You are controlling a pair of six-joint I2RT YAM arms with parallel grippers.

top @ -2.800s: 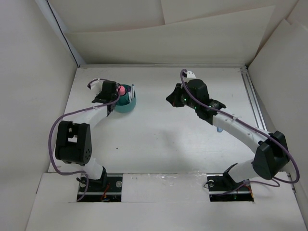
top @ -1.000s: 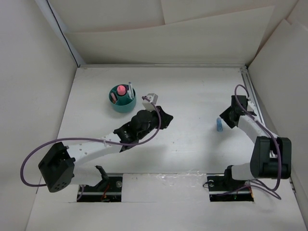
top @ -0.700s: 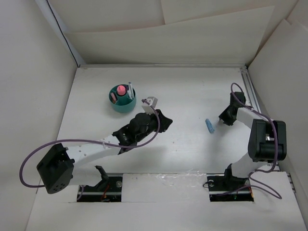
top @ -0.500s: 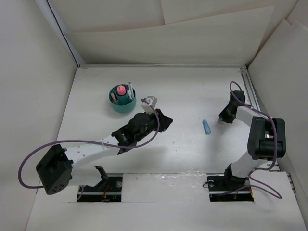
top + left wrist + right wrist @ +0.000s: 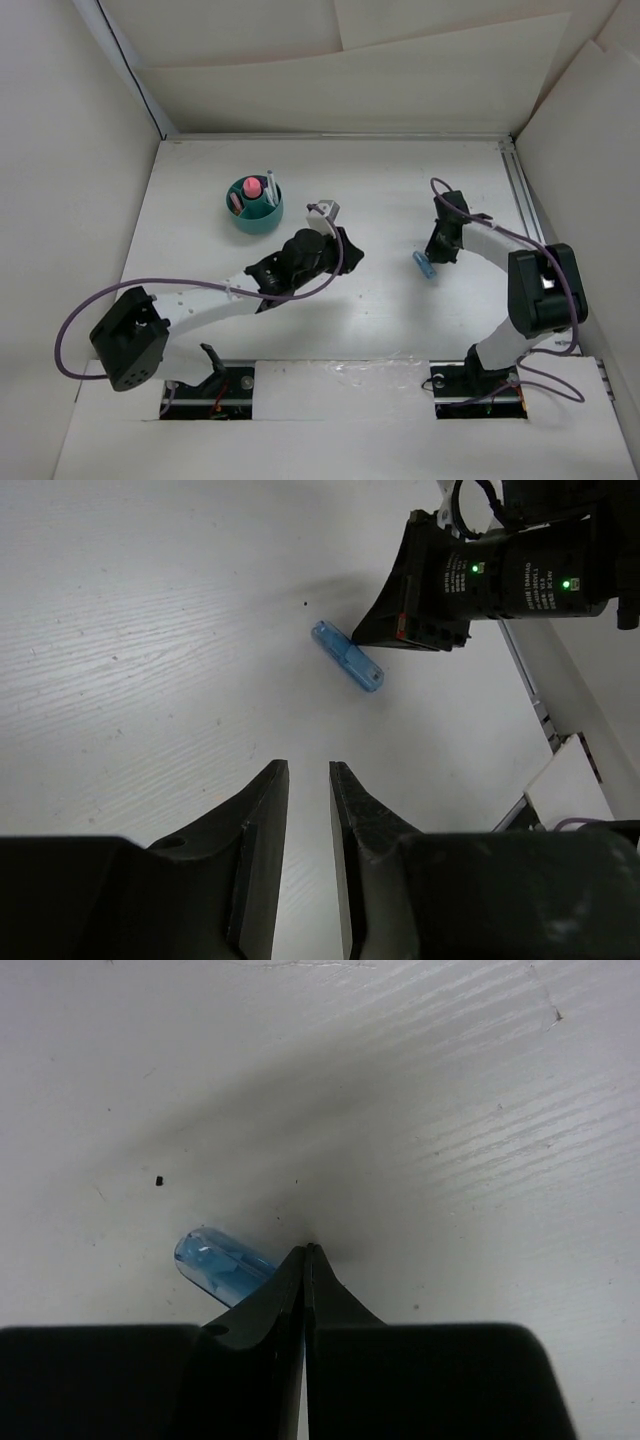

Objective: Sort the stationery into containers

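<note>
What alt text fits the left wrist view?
A stubby translucent blue piece lies on the white table, with the black right gripper close beside it. In the foreground the left gripper is slightly open and empty, short of the piece.

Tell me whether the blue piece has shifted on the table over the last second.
Yes. The blue piece has slid left, farther from the metal rail along the table's right edge.

Left hand point(image 5: 308, 780), fingers narrowly parted, over the surface point(image 5: 140, 630); blue stubby piece point(image 5: 347, 656) lies flat beside the right hand point(image 5: 372, 630).
</note>
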